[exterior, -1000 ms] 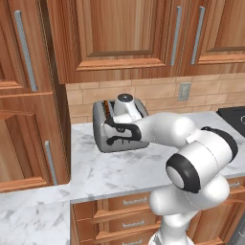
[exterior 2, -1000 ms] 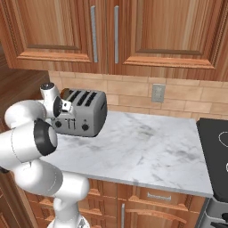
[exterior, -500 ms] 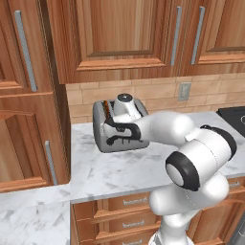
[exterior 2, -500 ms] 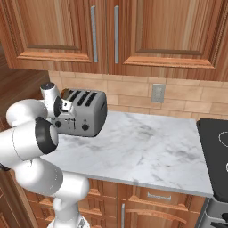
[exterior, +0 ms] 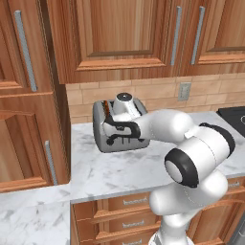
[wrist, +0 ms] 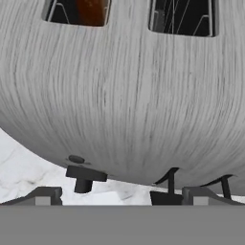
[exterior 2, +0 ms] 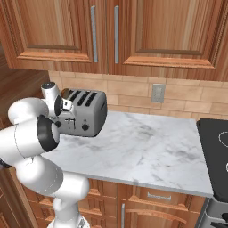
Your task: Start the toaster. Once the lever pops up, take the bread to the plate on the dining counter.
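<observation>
Three views, taken in turn. From the left base camera, the toaster (exterior: pixel 117 130) stands on the marble bench (exterior: pixel 143 165), close to the brick back wall and near the tall wooden cupboard (exterior: pixel 28 95) at the bench's left end. The white arm (exterior: pixel 191 158) reaches over it, and the hand (exterior: pixel 125 136) sits low against the toaster's front face; how wide its fingers stand cannot be told here. An outlet (exterior: pixel 184 91) is set in the wall further right.

From the right base camera, the toaster (exterior 2: pixel 84 113) shows three dark slots on top and a black knob on its front. The hand (exterior 2: pixel 66 116) is at the left part of that front, partly behind the arm's elbow (exterior 2: pixel 46 131).

From the hand camera, the grey toaster (wrist: pixel 124 95) looms very close, with two slots at the top edge. Bread (wrist: pixel 93 10) shows brown inside the left slot. Both fingertips (wrist: pixel 43 195) stand far apart at the bottom, wide, holding nothing, with a small black lever (wrist: pixel 85 177) between them.
</observation>
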{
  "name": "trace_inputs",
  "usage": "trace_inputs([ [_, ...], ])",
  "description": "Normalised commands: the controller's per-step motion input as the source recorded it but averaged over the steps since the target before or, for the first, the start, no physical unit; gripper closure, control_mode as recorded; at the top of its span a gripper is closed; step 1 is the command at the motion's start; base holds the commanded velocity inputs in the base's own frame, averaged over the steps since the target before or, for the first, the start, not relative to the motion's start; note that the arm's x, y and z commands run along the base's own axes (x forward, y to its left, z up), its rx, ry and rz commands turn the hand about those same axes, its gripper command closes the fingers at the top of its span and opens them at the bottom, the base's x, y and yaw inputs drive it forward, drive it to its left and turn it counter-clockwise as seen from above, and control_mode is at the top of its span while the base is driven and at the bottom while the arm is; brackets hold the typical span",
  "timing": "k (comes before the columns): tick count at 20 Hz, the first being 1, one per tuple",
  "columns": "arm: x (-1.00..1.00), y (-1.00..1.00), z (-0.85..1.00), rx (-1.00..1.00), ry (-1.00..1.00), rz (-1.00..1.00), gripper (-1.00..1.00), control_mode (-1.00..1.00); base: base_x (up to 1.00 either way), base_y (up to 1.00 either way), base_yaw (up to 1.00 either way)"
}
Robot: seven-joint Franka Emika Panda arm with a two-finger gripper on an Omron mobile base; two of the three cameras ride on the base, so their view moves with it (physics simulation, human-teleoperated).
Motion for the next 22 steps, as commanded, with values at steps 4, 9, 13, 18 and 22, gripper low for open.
trace_inputs([
  [4,-0.01,0.0,-0.05,0.0,0.0,0.0,-1.0,-1.0,0.0,0.0,0.0],
  [9,-0.03,0.0,-0.18,0.01,0.0,0.0,-1.0,-1.0,0.0,0.0,0.0],
  [13,0.0,0.0,-0.15,0.0,0.0,0.0,-1.0,-1.0,0.0,0.0,0.0],
  [18,0.0,0.0,-0.13,0.0,0.0,0.0,-1.0,-1.0,0.0,0.0,0.0],
  [22,-0.04,0.0,-0.13,0.0,0.0,0.0,-1.0,-1.0,0.0,0.0,0.0],
])
